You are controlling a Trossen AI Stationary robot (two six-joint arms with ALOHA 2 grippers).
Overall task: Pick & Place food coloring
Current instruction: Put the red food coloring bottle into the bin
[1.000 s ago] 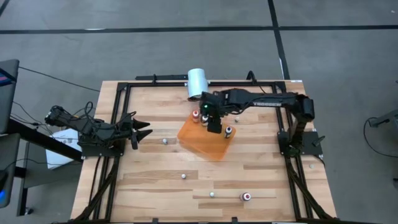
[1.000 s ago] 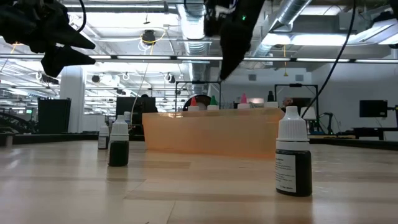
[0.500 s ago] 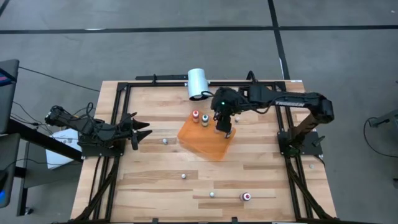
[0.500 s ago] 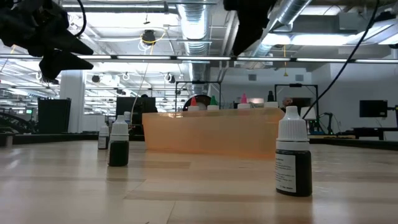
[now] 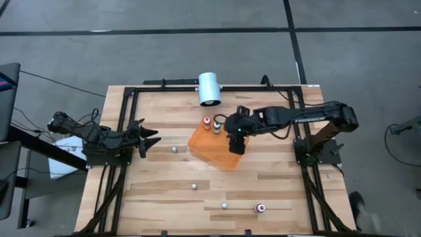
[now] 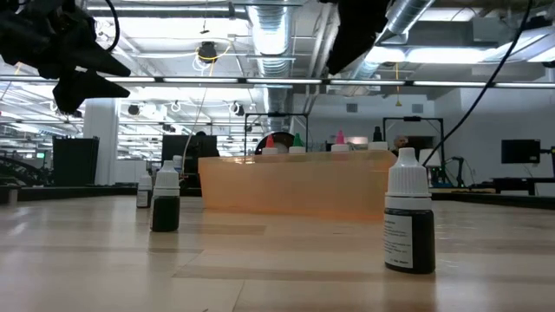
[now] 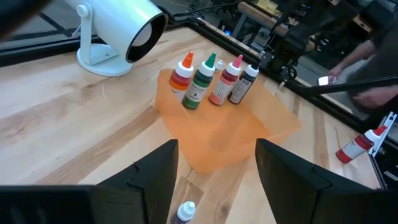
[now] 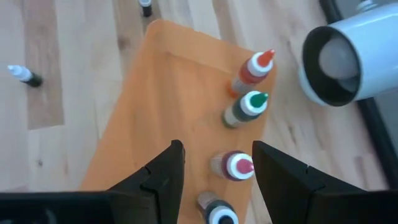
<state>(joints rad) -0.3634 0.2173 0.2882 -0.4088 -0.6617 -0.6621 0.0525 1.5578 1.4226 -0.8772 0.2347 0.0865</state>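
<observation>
R claw (image 8: 214, 168) open, empty | 4 bottles (image 8: 239, 165) on orange sheet (image 8: 168, 106) just below | L claw (image 7: 216, 163) open, apart

Four tiny food coloring bottles, red-topped (image 7: 183, 70), green-topped (image 7: 200, 82), pink-topped (image 7: 225, 81) and dark-topped (image 7: 243, 84), stand upright in a row on the orange sheet (image 7: 230, 134), while other small bottles stand scattered around that sheet

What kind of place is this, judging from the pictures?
Probably a robotics lab in a large open workspace. Two arms are mounted on a wooden table with a black frame, the ceiling shows bare ducts and strip lights, and workstations with monitors stand behind.
</observation>
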